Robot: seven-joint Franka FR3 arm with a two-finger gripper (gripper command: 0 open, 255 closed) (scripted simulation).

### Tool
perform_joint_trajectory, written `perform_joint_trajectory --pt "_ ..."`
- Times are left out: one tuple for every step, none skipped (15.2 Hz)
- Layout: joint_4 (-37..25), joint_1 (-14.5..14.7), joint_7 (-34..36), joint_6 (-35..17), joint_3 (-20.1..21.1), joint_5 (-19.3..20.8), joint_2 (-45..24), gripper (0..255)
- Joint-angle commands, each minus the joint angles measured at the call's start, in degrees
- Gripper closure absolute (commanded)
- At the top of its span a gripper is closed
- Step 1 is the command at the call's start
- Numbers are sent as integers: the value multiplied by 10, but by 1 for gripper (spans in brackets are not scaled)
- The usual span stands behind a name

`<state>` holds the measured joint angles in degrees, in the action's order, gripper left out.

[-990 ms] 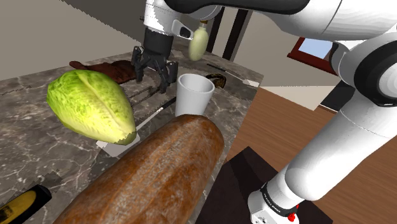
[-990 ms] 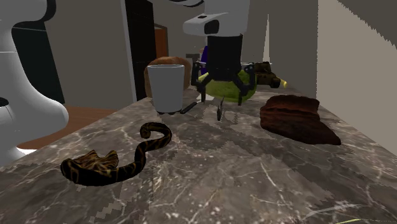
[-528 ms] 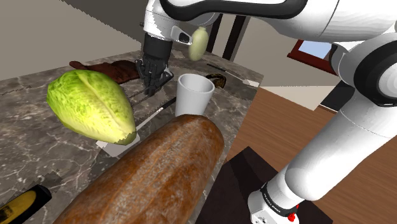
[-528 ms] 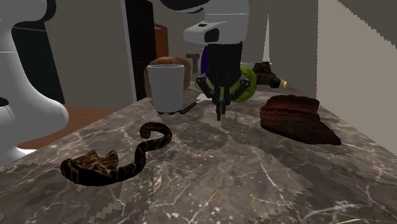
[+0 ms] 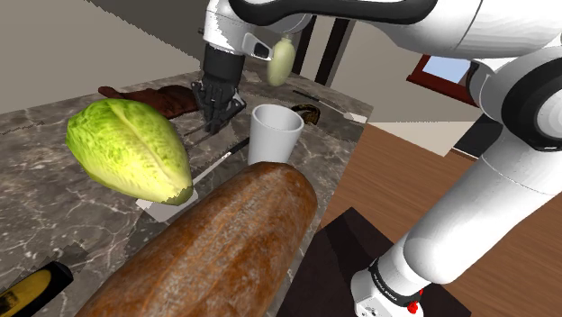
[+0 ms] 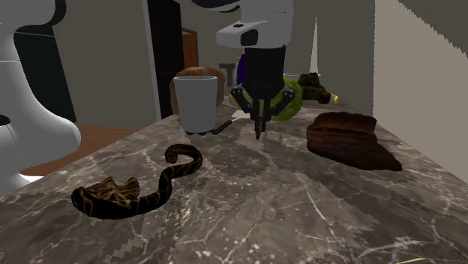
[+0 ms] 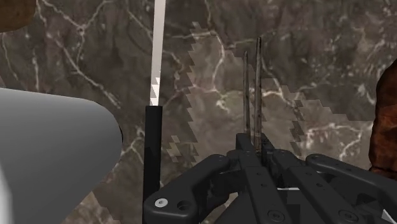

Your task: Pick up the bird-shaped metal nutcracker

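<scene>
Clasping the thin nutcracker (image 7: 258, 95), fingers (image 7: 248, 173) near the cup (image 7: 51, 153), open countertop (image 7: 318, 63) beyond.

Your arm (image 5: 486, 207) is rising from the shoulder view's lower right and arching over toward the upper left, where it is ending in the black gripper (image 5: 216, 119). The hand is pointing down at the surface, leaning slightly in that view. In the second exterior view your gripper (image 6: 259, 126) is hanging from above, its fingers meeting at a narrow tip. In the wrist view the fingers (image 7: 210, 175) are pinching the nutcracker (image 7: 257, 89) by its thin rods.
</scene>
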<state>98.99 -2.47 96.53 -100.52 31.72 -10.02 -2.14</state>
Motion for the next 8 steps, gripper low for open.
perform_joint_trajectory --pt "-17 0 3 15 0 1 -2 255" --pt "-25 0 5 22 0 2 -2 255" --pt "-33 0 6 30 0 3 -3 255" --pt "-42 1 8 38 0 3 -4 255" --pt "-51 1 10 45 1 4 -5 255" --pt "-60 1 11 53 1 5 -7 255" --pt "-69 1 13 61 1 6 -8 255" --pt "-79 2 15 69 1 7 -10 255"
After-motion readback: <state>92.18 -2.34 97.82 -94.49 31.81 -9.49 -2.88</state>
